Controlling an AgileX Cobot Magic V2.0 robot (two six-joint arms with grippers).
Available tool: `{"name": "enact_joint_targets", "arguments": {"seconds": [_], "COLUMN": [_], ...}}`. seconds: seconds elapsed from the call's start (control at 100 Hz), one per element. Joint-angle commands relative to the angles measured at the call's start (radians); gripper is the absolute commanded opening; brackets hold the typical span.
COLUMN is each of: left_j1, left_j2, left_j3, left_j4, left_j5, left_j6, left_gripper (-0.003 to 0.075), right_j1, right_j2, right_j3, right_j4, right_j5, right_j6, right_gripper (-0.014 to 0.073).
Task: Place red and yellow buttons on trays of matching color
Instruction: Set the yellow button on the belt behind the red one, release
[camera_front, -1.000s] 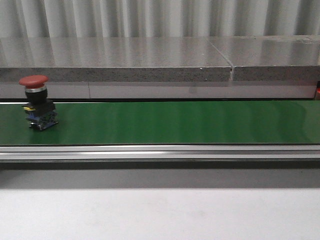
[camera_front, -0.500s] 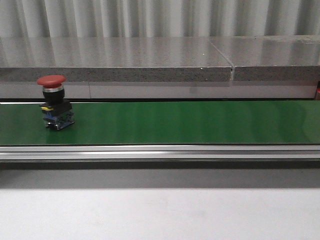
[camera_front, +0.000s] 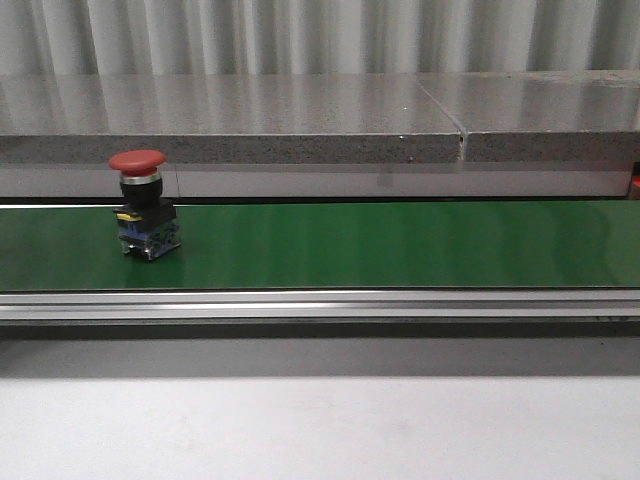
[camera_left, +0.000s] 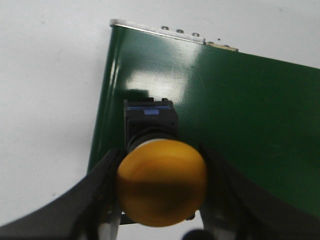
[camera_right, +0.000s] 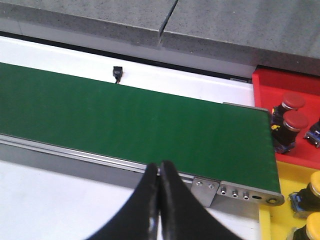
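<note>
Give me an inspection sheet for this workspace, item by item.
Surface: green conveyor belt on a white table.
Job's things: red button upright on the belt's left part; yellow button between the left hand's fingers over the belt end; red tray with red buttons and yellow tray with yellow buttons past the belt's other end.
Clutter: nothing seen.
Hands: left hand shut on the yellow button; right hand shut, holding nothing, near the belt's edge.
Cables: small black connector behind the belt.
Surroundings: grey stone ledge, corrugated wall.
</note>
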Motion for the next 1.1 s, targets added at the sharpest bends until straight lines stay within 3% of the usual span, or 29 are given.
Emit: {"name": "enact_joint_targets", "arguments": {"seconds": [0.0, 0.41, 0.81, 0.91, 1.09], "left_j1": [-0.025, -0.039, -0.039, -0.039, -0.039], "left_j2": [-0.048, -0.042, -0.007, -0.004, -0.004], "left_j3": [0.006, 0.066, 0.066, 0.064, 0.064], "left_j4": [-0.022, -0.019, -0.015, -0.015, -0.015], "left_j5": [-0.058, -0.087, -0.03, -0.03, -0.036], "left_j6": [0.001, 0.001, 0.001, 0.001, 0.001], "left_gripper": [0.0093, 0.0093, 0.01, 0.0173, 0.0487], "right_j1": [0.001, 0.001, 0.001, 0.001, 0.001], "right_j2": [0.008, 0.008, 0.008, 0.008, 0.008], "right_j3": [-0.026, -0.026, -0.026, -0.026, -0.026], "right_j4": [0.018, 0.018, 0.018, 0.018, 0.018], "right_j5": [-0.066, -0.066, -0.066, -0.066, -0.066], "right_j6": [-0.012, -0.012, -0.012, -0.012, -0.012], "right_gripper": [-0.0018, -0.0018, -0.0018, -0.0018, -0.0018]}}
